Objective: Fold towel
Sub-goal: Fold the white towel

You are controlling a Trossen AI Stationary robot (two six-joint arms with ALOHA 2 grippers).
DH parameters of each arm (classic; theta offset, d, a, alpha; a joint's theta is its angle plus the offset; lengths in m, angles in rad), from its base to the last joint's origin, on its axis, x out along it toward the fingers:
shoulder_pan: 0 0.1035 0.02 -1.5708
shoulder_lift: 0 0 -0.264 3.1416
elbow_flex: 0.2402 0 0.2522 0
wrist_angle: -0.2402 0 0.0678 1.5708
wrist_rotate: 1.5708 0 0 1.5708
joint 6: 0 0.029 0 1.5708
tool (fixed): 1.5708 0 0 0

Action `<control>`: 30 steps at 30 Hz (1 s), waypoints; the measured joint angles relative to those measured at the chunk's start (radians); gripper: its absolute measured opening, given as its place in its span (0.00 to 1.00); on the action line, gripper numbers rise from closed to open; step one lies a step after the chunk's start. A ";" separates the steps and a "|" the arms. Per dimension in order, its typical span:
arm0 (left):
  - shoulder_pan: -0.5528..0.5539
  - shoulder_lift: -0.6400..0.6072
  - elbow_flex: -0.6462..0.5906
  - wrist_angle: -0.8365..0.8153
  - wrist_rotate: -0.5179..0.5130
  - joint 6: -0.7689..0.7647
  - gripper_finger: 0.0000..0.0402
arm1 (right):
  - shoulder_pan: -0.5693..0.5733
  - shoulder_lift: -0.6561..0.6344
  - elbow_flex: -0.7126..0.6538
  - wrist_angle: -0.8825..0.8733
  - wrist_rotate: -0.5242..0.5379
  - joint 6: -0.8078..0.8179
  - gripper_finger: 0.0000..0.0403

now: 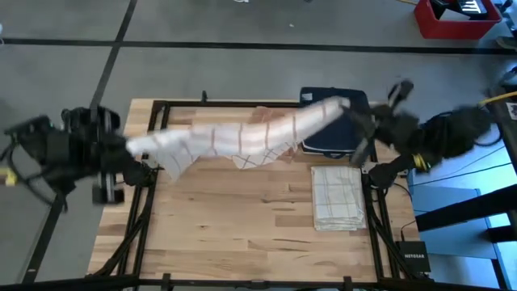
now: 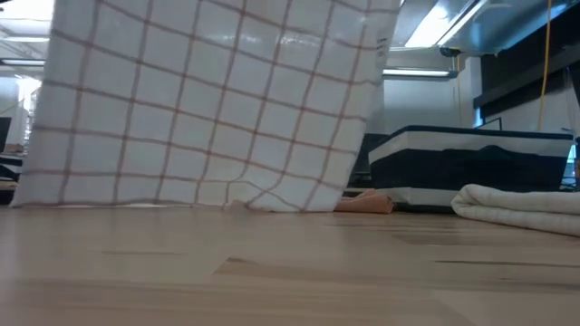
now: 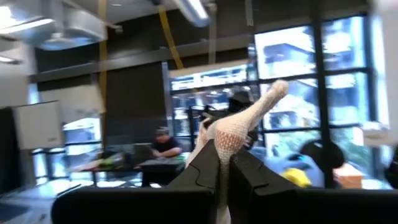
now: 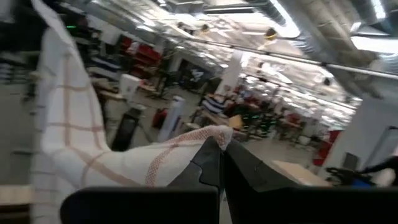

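Note:
A white towel (image 1: 242, 139) with thin red-brown checks stretches in the air across the table's far half, held between my two grippers. My left gripper (image 1: 133, 149) is shut on its left end, at the table's left edge. My right gripper (image 1: 349, 109) is shut on its right end, near the far right corner. In the low view the towel (image 2: 208, 100) hangs like a curtain, and its lower edge (image 2: 245, 205) reaches down to the wooden table top (image 2: 272, 272). My left gripper pinches the towel's bunched left end (image 3: 229, 140) between its two fingers (image 3: 205, 171), coming roughly level from the table's left side. The towel runs away from the fingers as a gathered band, lifted above the table. My right gripper pinches the towel's bunched right end (image 4: 208, 135) between its two fingers (image 4: 239, 165), roughly level from the table's right side. From the fingers the cloth runs off toward the other arm and spreads downward.
A folded checked towel (image 1: 338, 196) lies on the table's right side. A dark bin with a white band (image 1: 335, 121) stands behind it at the far right. Black frame rails (image 1: 149, 210) run along the table's edges. A person (image 3: 163, 146) sits in the room beyond.

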 joint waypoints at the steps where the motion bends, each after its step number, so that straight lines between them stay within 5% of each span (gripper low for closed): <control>1: -0.021 0.016 0.000 0.006 0.004 0.000 0.01 | 0.047 0.010 -0.001 0.008 0.031 -0.006 0.02; 7: -0.123 0.101 0.000 0.123 0.031 0.003 0.01 | 0.242 0.078 0.000 0.183 0.175 -0.082 0.02; 14: -0.198 0.150 0.012 0.265 0.214 0.088 0.01 | 0.372 0.151 0.032 0.486 0.221 -0.318 0.02; 26: -0.206 0.160 0.151 0.287 0.269 0.312 0.01 | 0.384 0.267 0.405 0.443 0.184 -0.465 0.02; 30: -0.190 0.159 0.159 0.287 0.193 0.364 0.01 | 0.322 0.251 0.433 0.414 0.212 -0.456 0.02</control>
